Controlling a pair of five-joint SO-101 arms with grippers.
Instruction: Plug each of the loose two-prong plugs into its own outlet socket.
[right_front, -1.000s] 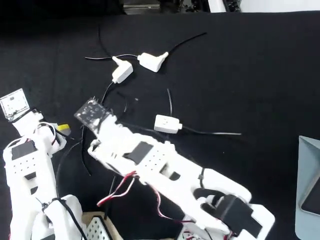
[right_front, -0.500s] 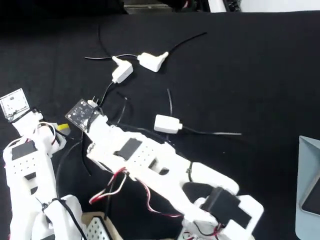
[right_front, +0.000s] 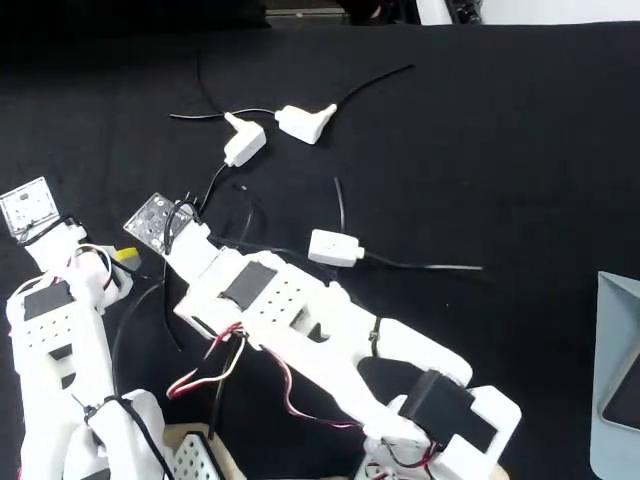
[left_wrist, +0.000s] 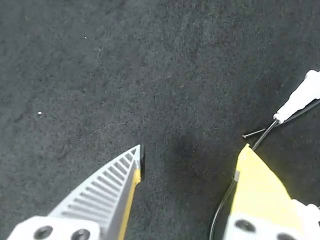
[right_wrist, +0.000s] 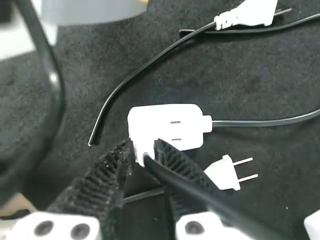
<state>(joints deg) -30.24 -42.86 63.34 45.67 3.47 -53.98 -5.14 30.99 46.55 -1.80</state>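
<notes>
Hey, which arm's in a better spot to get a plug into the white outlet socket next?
Right, probably. The right gripper is closed on a plug that touches the outlet socket. The left gripper hangs open over the black cloth, with another plug lying nearby.
</notes>
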